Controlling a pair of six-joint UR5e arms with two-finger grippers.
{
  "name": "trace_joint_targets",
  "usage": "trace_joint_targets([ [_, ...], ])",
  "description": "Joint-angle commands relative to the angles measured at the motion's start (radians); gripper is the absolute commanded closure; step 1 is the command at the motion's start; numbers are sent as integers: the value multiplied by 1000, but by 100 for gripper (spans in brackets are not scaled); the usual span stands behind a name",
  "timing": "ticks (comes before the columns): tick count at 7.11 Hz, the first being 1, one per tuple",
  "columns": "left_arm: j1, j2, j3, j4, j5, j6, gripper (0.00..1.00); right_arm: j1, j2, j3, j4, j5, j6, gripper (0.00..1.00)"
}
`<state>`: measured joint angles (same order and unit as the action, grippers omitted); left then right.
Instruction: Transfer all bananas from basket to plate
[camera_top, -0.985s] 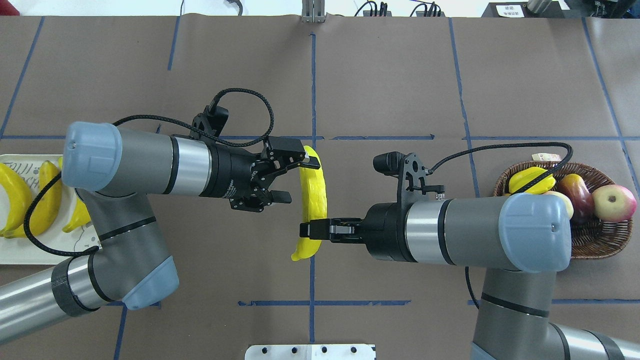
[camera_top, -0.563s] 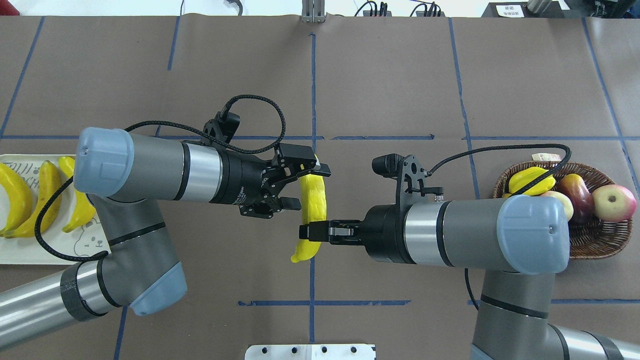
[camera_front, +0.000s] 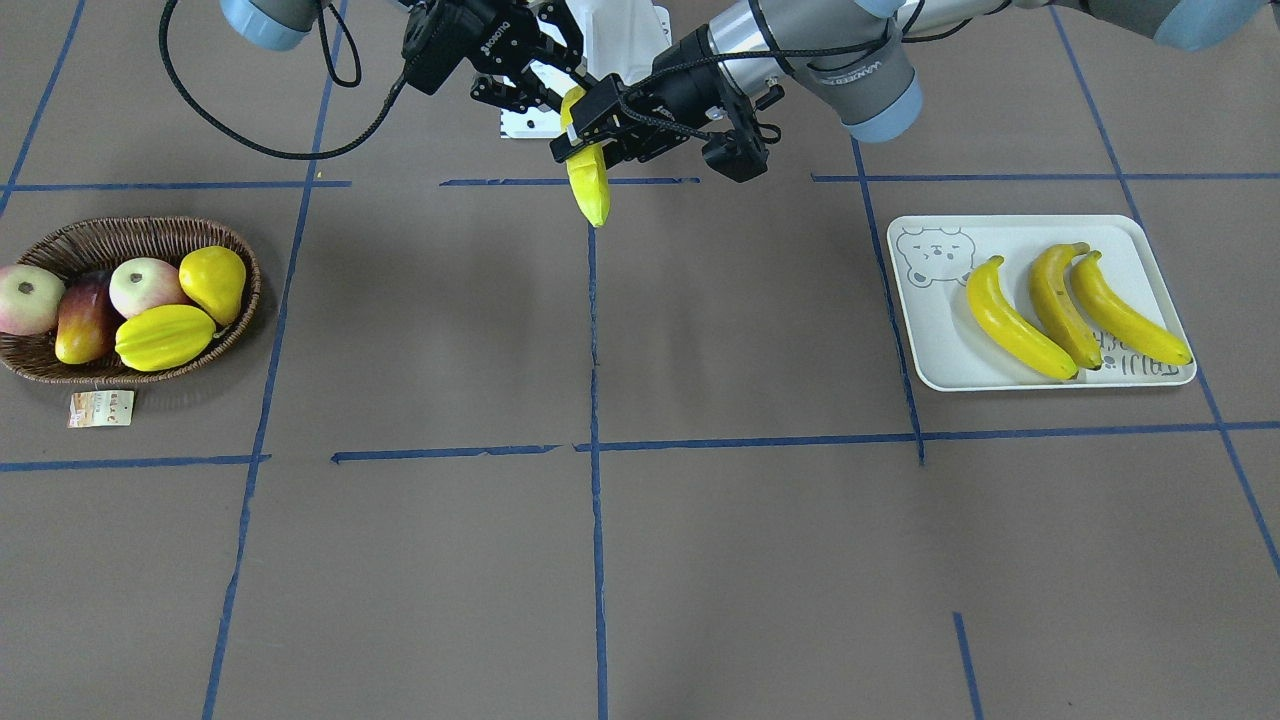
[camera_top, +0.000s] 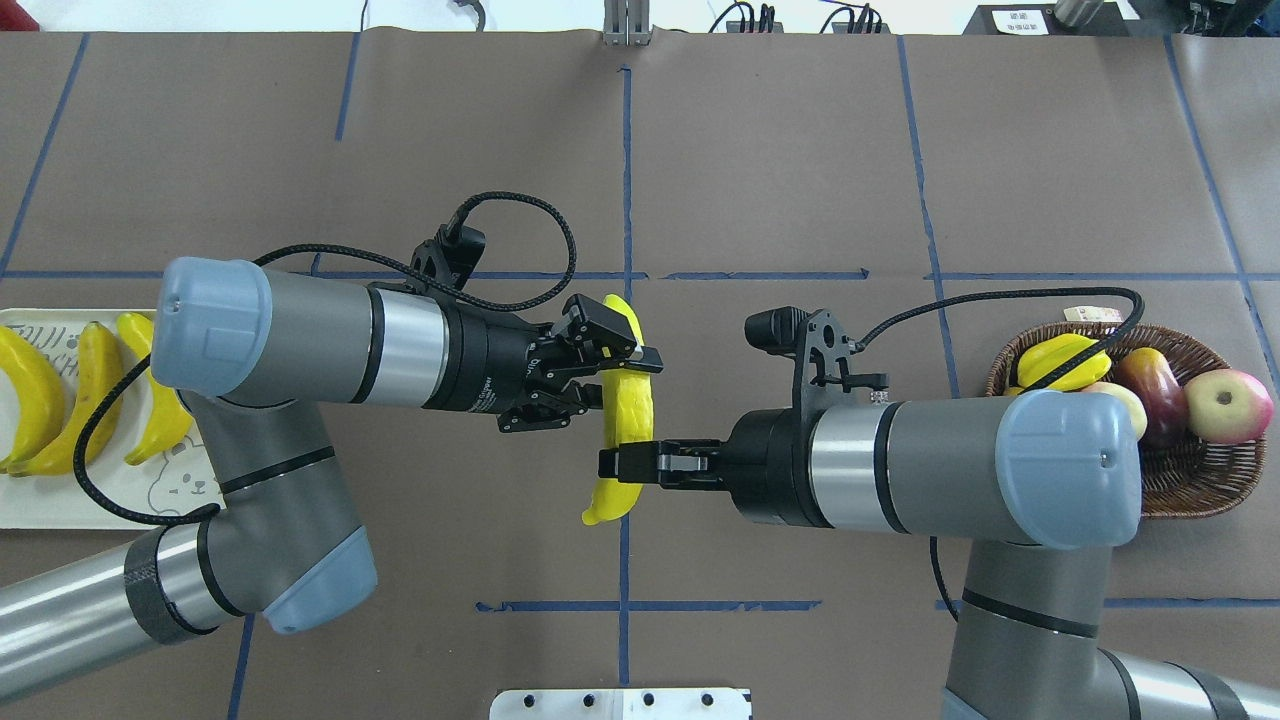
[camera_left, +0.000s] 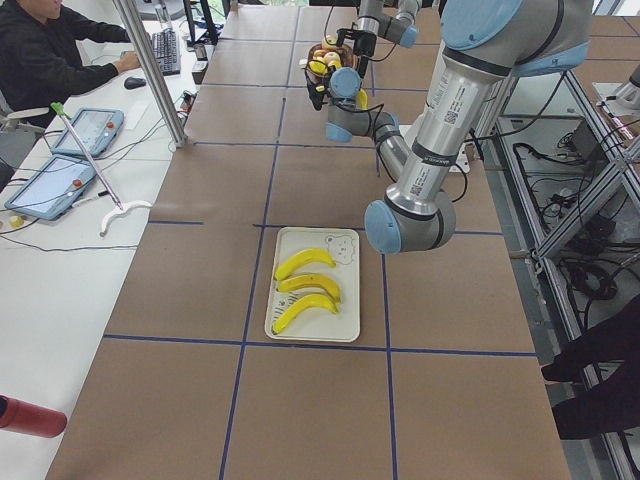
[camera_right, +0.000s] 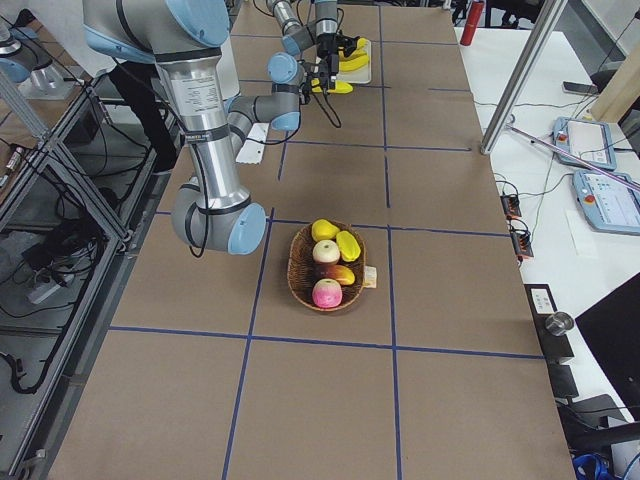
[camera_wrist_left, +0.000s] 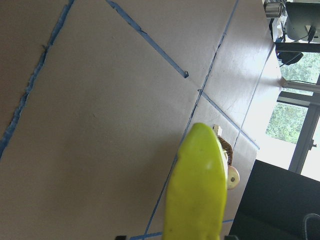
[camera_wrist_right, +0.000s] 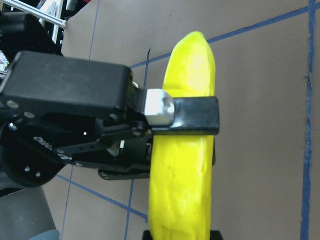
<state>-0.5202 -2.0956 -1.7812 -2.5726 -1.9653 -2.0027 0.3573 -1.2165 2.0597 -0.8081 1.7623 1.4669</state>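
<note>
One banana (camera_top: 630, 410) hangs in the air over the table's middle, also shown in the front view (camera_front: 590, 190). My right gripper (camera_top: 625, 462) is shut on the part of it nearer the robot. My left gripper (camera_top: 622, 372) is closing around its upper part; one of its fingers (camera_wrist_right: 185, 115) lies across the banana (camera_wrist_right: 182, 185). Three bananas (camera_front: 1040, 310) lie side by side on the white bear plate (camera_front: 1000, 235) at the table's left end (camera_top: 60, 500). The wicker basket (camera_front: 60, 235) on the right end holds no banana that I can see.
The basket (camera_top: 1200, 485) holds a yellow starfruit (camera_front: 165, 337), a yellow pear-shaped fruit (camera_front: 212, 280), two apples and a reddish mango. A paper tag (camera_front: 100, 408) lies beside it. Blue tape lines cross the brown table cover.
My left gripper has moved right onto the banana and its fingers are closing around the upper part. My right gripper has stayed still, holding the banana.
</note>
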Motion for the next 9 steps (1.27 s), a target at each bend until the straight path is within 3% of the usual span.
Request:
trace_joint_targets([
  [1,0,0,5,3,-1,21,100,-3,-3,-4,-9,-3,15,1],
  [5,-12,12,6,11,-1,35,100,-1,-1,-3,-8,-9,44,0],
  [6,-33,15,26,72,-3,63,100,8,-5,6,-9,-17,44,0],
  [9,-182,174,-48,503,-10,448,100,98,-99,13,-13,-18,36,0],
])
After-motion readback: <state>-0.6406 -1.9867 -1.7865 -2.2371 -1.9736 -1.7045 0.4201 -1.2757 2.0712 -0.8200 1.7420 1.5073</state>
